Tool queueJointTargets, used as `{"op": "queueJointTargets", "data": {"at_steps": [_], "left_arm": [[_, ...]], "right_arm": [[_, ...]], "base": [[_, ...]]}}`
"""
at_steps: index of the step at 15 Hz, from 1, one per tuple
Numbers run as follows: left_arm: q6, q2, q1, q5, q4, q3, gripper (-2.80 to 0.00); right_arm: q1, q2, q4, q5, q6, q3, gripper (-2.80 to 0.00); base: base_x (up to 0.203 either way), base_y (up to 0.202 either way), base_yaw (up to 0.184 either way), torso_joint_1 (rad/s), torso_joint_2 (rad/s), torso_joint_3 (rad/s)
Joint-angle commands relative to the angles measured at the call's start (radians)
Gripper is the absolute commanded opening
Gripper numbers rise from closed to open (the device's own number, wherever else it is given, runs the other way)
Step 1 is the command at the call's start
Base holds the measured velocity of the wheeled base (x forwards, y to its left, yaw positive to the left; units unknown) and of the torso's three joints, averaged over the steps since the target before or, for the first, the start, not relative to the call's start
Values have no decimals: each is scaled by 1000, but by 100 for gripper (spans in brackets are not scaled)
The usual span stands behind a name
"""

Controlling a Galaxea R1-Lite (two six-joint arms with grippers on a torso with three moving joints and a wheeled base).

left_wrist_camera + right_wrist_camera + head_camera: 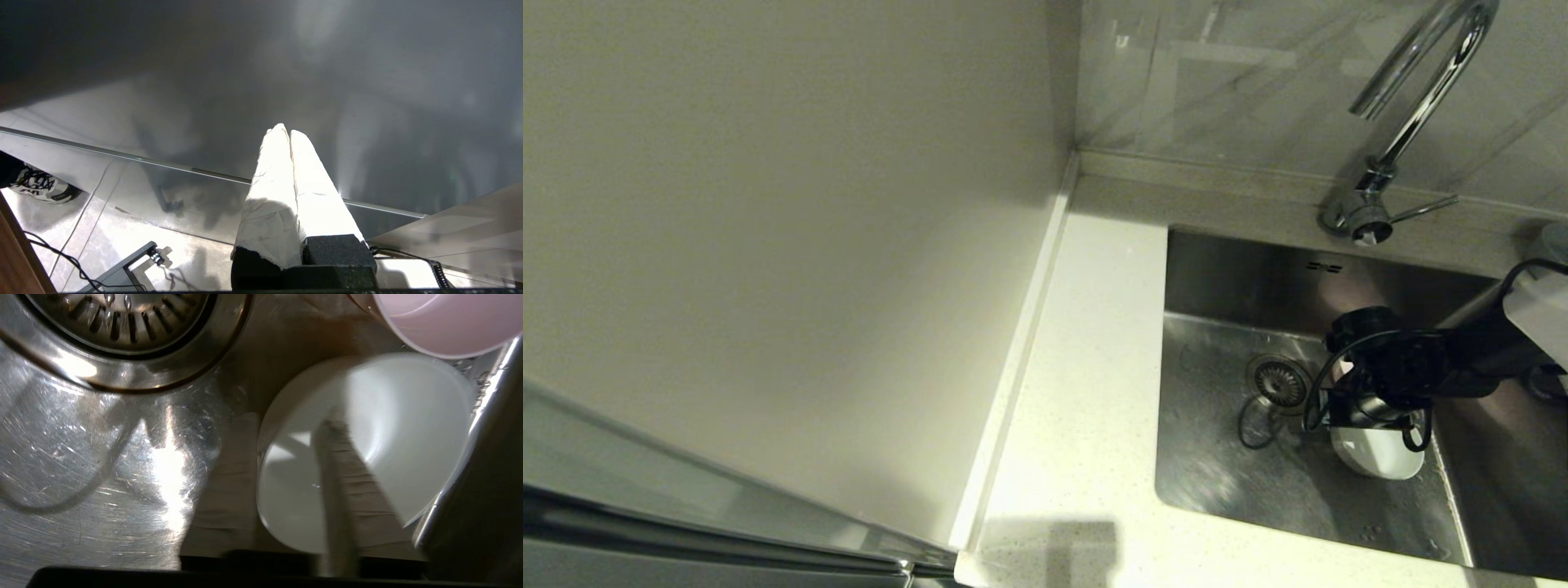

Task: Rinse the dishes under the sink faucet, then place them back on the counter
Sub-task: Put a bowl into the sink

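My right gripper is down in the steel sink, open over the mint-white bowl by the basin's right wall. In the right wrist view one finger is outside the bowl's rim and the other lies inside it, gripper midpoint. The pink bowl lies just beyond it, near the drain strainer. No blue bowl shows. The chrome faucet arches above the sink's back edge. My left gripper is shut and empty, parked out of the head view.
White speckled counter runs left of the sink, bounded by a plain off-white panel. The drain strainer sits left of the basin's middle. The faucet lever points right. Floor tiles, a shoe and cables show below the left gripper.
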Motion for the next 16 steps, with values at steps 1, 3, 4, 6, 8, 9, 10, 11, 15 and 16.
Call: {"op": "queueJointTargets", "data": {"at_steps": [1, 3, 4, 6, 8, 9, 10, 11, 15, 16], "left_arm": [[0, -3, 0, 0, -1, 0, -280], [-1, -3, 0, 0, -1, 0, -280], [-1, -3, 0, 0, -1, 0, -280], [-1, -3, 0, 0, -1, 0, -280], [-1, -3, 0, 0, -1, 0, -280], [-1, -3, -1, 0, -1, 0, -280], [-1, -3, 0, 0, -1, 0, -280], [-1, -5, 0, 0, -1, 0, -280], [-1, -3, 0, 0, -1, 0, -280], [-1, -3, 0, 0, -1, 0, -280]], "right_arm": [[-13, -33, 1, -1, 2, 5, 0], [-37, -60, 3, 3, 3, 4, 0], [-45, -81, 4, 3, 4, 11, 0], [-62, -175, 25, 7, 6, 56, 0], [-87, -327, 67, 26, 7, 133, 0], [-102, -405, 91, 36, 7, 175, 0], [-119, -490, 119, 44, 8, 220, 0], [-137, -574, 150, 52, 8, 264, 0], [-186, -915, 344, 71, 0, 371, 0], [-191, -988, 395, 68, -4, 394, 0]], "base": [[0, 0, 0, 0, 0, 0], [0, 0, 0, 0, 0, 0], [0, 0, 0, 0, 0, 0], [0, 0, 0, 0, 0, 0], [0, 0, 0, 0, 0, 0], [0, 0, 0, 0, 0, 0], [0, 0, 0, 0, 0, 0], [0, 0, 0, 0, 0, 0], [0, 0, 0, 0, 0, 0], [0, 0, 0, 0, 0, 0]]}}
